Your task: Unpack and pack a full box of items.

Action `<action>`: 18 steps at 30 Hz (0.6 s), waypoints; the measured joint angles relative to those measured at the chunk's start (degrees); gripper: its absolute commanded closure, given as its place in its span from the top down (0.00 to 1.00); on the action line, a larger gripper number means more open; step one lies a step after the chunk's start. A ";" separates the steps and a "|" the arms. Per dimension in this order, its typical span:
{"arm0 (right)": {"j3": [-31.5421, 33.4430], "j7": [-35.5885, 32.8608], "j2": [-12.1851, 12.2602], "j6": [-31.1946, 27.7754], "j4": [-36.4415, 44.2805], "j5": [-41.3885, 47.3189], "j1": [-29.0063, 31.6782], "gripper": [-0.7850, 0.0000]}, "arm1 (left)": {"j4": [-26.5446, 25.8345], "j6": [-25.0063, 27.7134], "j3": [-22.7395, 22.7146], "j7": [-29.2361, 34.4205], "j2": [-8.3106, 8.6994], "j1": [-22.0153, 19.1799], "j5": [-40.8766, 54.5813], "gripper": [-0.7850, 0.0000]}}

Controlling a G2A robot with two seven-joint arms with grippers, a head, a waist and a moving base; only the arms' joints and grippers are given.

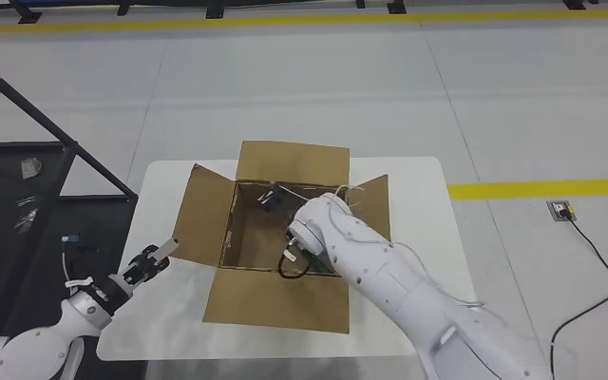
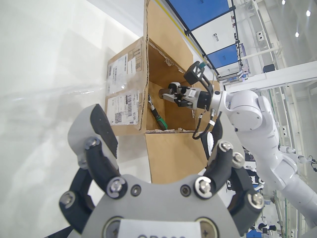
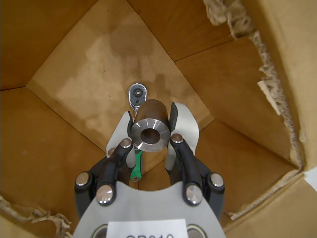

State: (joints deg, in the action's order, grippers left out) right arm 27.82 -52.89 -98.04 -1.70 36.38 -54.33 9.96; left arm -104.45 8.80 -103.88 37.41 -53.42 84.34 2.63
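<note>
- The left hand (image 1: 152,258) (image 2: 158,130) hovers over the worktop (image 1: 418,190) near its left edge, just beside the box's left flap and not touching it. Its fingers (image 2: 102,127) are spread wide with nothing between them.
- The box (image 1: 275,299) (image 2: 123,92) (image 3: 223,75) is brown cardboard and sits at the middle of the worktop, upright, with all four flaps folded outward. The edges of its opening are torn and ragged. White labels (image 2: 122,85) are stuck on the outer wall that faces the left hand.
- A ratchet wrench (image 2: 156,113) (image 3: 137,95) with a green handle lies on the box floor. Its chrome head points toward the middle of the floor, and its handle runs under the right hand.
- A metal cylinder (image 2: 164,93) (image 3: 151,125), short and thick with a round bore through its end face, is inside the box opening, above the floor. In the right wrist view it sits in front of the wrench head; whether it touches the wrench I cannot tell.
- The right hand (image 1: 271,199) (image 2: 171,92) (image 3: 151,118) reaches into the box from the worktop's right side, toward the far wall. Its fingers (image 3: 174,115) are closed narrowly on the cylinder's round sides, one on each side.
</note>
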 measured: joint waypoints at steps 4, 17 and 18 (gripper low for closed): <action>-0.74 1.52 -3.10 -1.24 -8.99 1.78 -1.93 0.00 | -0.19 0.19 0.08 0.39 0.01 -0.02 -0.17 1.00; -1.38 4.74 -8.44 -1.88 -21.74 2.25 -3.69 0.39 | -0.21 -0.07 -0.03 0.56 -0.01 -0.06 -0.34 1.00; -1.35 4.92 -8.64 -1.90 -22.16 2.24 -3.74 0.40 | -0.21 -0.09 -0.02 0.57 -0.01 -0.10 -0.36 1.00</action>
State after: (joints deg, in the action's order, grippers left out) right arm 26.47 -47.97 -106.69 -3.60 14.22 -52.09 6.22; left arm -104.66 8.70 -103.90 37.98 -53.43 84.24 2.27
